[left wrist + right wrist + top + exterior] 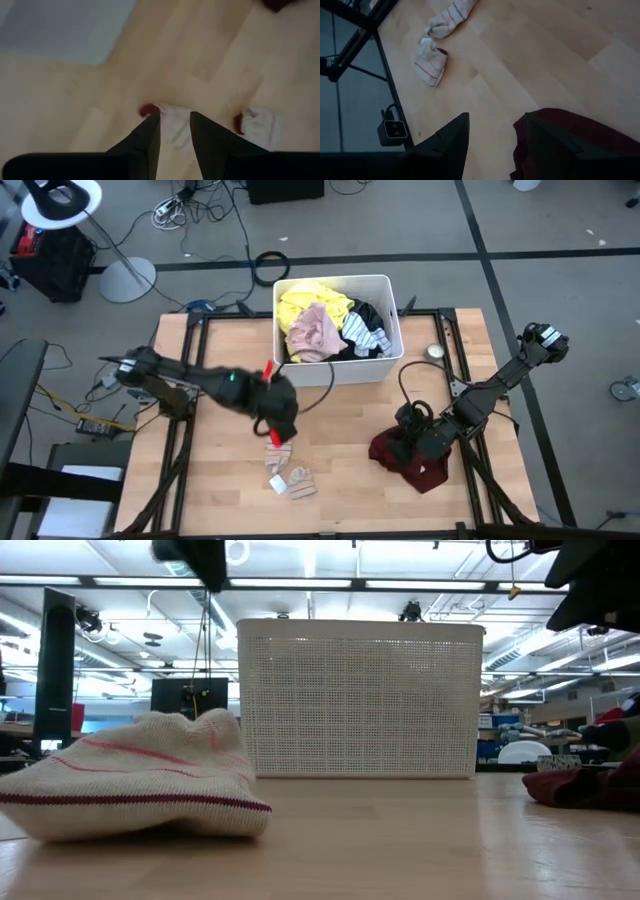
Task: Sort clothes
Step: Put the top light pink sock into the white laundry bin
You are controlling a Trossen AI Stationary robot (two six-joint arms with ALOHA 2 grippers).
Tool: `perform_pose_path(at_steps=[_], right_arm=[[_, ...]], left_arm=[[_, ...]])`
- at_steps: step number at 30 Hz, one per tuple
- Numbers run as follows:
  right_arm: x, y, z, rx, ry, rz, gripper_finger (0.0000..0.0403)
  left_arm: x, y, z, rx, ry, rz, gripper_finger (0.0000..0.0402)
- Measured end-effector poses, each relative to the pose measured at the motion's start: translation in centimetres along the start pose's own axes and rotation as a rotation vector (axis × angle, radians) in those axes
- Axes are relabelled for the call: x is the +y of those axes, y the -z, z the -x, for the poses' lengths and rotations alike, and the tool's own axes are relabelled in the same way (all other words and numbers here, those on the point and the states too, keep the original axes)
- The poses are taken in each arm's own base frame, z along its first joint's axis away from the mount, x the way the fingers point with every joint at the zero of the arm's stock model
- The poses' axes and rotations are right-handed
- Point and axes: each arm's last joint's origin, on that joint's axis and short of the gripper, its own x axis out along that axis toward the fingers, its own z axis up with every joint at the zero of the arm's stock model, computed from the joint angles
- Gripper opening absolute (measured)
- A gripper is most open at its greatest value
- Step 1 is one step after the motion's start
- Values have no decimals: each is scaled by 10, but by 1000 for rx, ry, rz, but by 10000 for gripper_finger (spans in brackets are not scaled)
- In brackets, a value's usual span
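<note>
I count 2 socks (290, 478) on the counter (340, 440); left tool (174, 131) spread over 1, right tool (492, 131) spread beside 1 maroon garment (410, 460).

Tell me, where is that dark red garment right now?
In the high view the maroon garment lies crumpled on the table's right side, in front of the white bin, with the right gripper right at it.
</note>
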Motion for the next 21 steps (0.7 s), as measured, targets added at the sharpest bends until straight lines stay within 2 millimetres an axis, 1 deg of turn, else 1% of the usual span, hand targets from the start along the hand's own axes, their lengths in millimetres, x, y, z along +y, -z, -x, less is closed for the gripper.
perform_pose_path(at_steps=[3, 6, 10, 14, 16, 21], right_arm=[[0, 0, 0, 3, -6, 15, 189], [1, 0, 0, 8, -9, 19, 189], [2, 0, 0, 10, -28, 27, 189], [4, 0, 0, 20, -43, 26, 189], [4, 0, 0, 26, -46, 25, 189], [4, 0, 0, 34, -50, 26, 189]], left_arm=[[-7, 18, -18, -2, 18, 73, 112], [-13, 30, -39, 22, 62, 119, 112], [-17, 47, -71, 82, 141, 166, 112], [-15, 64, -98, 94, 151, 250, 112], [-13, 70, -108, 92, 156, 283, 112], [-6, 82, -129, 73, 149, 293, 112]])
